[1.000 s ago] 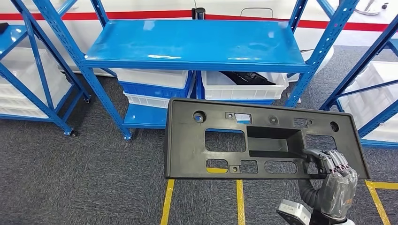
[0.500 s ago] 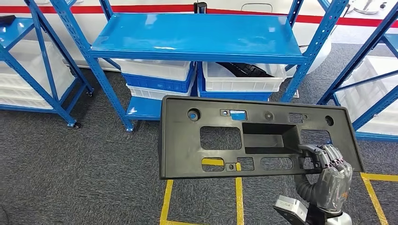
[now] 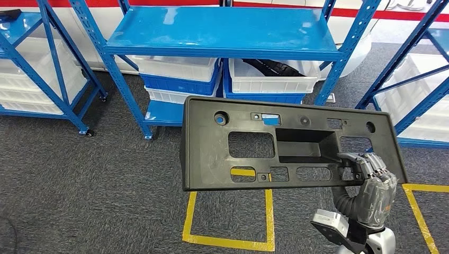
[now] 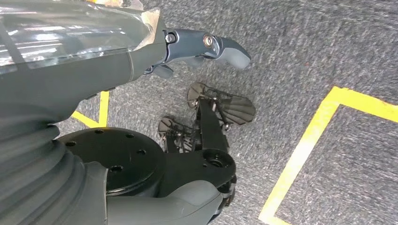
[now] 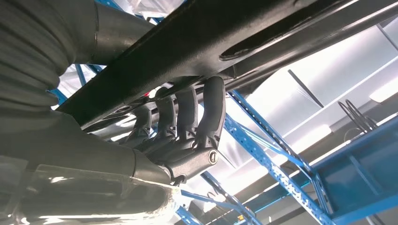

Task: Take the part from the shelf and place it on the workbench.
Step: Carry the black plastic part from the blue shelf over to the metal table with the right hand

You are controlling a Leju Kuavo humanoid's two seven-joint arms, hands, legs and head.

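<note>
The part is a long black plastic panel with several cut-outs and a boxy recess in its middle. I hold it roughly level in front of me, above the floor. My right hand grips its near right edge, fingers laid over the part's upper face. In the right wrist view the fingers curl over the part's dark edge. My left hand hangs over the grey carpet, thumb stretched out, holding nothing.
A blue metal shelf stands ahead with a bare top board, white and blue bins stacked beneath it. More blue racks with white bins flank it on both sides. Yellow tape lines mark the grey carpet.
The whole picture has shifted: the shelf sits higher and farther off and more yellow-lined floor shows below, so the camera moved. My right hand's hold on the part is unchanged.
</note>
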